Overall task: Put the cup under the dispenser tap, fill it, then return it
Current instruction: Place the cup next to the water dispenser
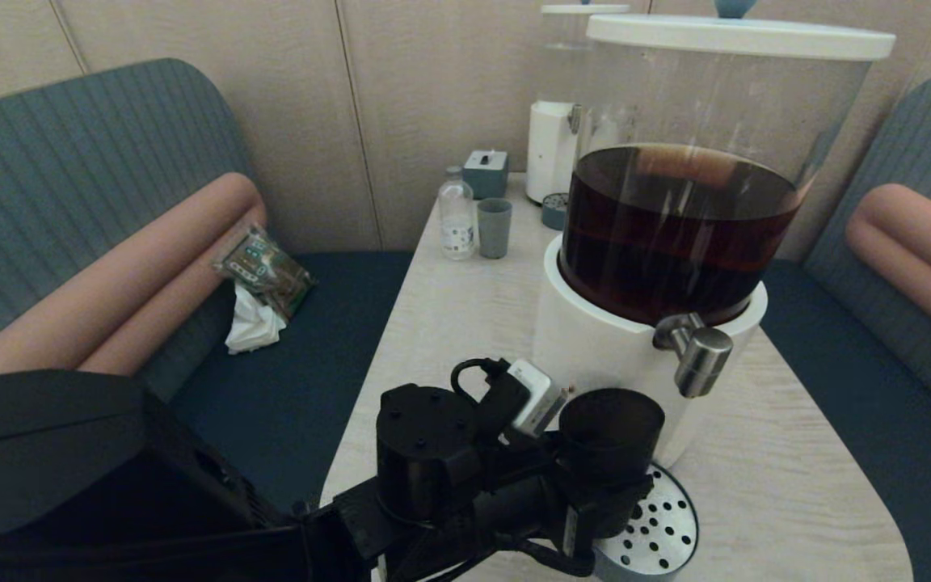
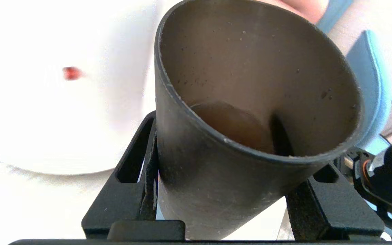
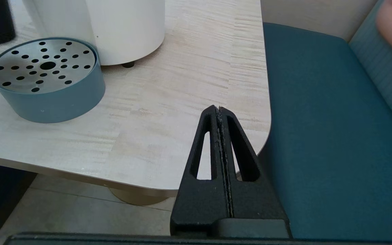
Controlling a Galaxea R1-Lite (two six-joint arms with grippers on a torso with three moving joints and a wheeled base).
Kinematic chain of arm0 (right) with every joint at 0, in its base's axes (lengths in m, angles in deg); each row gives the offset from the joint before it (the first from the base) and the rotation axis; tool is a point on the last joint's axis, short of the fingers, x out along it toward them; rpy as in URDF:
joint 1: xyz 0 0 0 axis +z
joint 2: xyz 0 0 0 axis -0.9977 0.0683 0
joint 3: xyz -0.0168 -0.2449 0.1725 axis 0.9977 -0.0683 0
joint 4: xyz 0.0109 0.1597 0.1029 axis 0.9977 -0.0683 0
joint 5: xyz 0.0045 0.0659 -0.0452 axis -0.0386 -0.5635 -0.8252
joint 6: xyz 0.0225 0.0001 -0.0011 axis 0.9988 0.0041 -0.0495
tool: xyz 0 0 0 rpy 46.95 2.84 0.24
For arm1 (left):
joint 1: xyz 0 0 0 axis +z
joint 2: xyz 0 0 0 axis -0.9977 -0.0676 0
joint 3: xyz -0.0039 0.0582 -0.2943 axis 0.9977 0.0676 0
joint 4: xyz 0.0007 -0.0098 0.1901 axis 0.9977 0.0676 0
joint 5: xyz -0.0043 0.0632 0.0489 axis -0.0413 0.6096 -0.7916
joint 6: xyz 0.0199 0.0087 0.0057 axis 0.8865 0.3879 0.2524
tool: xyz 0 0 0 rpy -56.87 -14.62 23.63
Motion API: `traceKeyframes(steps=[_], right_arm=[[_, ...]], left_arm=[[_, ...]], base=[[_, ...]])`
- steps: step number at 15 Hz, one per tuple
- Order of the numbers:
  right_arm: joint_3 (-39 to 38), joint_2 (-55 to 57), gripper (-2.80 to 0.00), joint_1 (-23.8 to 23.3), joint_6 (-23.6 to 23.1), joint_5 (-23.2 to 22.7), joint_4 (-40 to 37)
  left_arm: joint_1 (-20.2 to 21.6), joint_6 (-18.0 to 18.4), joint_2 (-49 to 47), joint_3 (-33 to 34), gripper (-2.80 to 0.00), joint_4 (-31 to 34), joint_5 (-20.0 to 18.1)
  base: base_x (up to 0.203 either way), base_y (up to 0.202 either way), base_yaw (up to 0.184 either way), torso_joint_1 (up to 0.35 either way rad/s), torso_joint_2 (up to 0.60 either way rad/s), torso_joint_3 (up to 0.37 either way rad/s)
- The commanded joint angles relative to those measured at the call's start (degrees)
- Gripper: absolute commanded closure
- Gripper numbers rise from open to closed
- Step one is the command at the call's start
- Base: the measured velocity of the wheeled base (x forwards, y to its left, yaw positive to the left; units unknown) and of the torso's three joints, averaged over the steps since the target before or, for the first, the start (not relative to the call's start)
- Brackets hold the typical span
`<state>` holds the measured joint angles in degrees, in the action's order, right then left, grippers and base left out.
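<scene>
While gripped by left tool (image 1: 595, 493) | cup (image 1: 609, 436): matte black, tapered

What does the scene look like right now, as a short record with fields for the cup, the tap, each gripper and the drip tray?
cup: black cup, upright, held beside the white dispenser base, left of the tap, not under it
cup contents: a little brown liquid at the bottom
dispenser tap: steel, no stream visible
left gripper: shut on the cup
right gripper: shut, empty, off the table's near right corner
drip tray: blue-grey, perforated top bare
</scene>
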<state>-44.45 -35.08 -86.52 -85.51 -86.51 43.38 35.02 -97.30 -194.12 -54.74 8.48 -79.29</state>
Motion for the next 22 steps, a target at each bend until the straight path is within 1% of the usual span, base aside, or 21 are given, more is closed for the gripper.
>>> traceKeyframes(steps=[1, 4, 8, 12, 15, 18, 22], right_arm=[[0.0, -0.2, 0.0, 0.0, 0.0, -0.1, 0.0], [0.0, -0.2, 0.0, 0.0, 0.0, 0.0, 0.0], [0.0, -0.2, 0.0, 0.0, 0.0, 0.0, 0.0], [0.0, -0.2, 0.0, 0.0, 0.0, 0.0, 0.0], [0.0, -0.2, 0.0, 0.0, 0.0, 0.0, 0.0], [0.0, -0.2, 0.0, 0.0, 0.0, 0.0, -0.1], [0.0, -0.2, 0.0, 0.0, 0.0, 0.0, 0.0]], left_arm=[[0.6, -0.2, 2.5, 1.4, 0.0, -0.3, 0.5], [2.3, -1.0, 5.8, 4.1, 0.0, -0.2, 1.9], [6.3, -1.4, 9.9, 7.7, 0.0, -0.1, 3.4], [11.6, -1.5, 12.2, 10.0, 0.0, -0.5, 3.4], [15.0, -1.3, 11.8, 9.8, 0.0, -0.6, 3.3], [18.3, -1.0, 8.6, 7.9, 0.0, -2.0, 2.9], [20.9, -0.8, 2.0, 1.4, 0.0, -3.3, 2.8]], base=[[0.0, 0.0, 0.0, 0.0, 0.0, 0.0], [0.0, 0.0, 0.0, 0.0, 0.0, 0.0], [0.0, 0.0, 0.0, 0.0, 0.0, 0.0], [0.0, 0.0, 0.0, 0.0, 0.0, 0.0], [0.0, 0.0, 0.0, 0.0, 0.0, 0.0], [0.0, 0.0, 0.0, 0.0, 0.0, 0.0], [0.0, 0.0, 0.0, 0.0, 0.0, 0.0]])
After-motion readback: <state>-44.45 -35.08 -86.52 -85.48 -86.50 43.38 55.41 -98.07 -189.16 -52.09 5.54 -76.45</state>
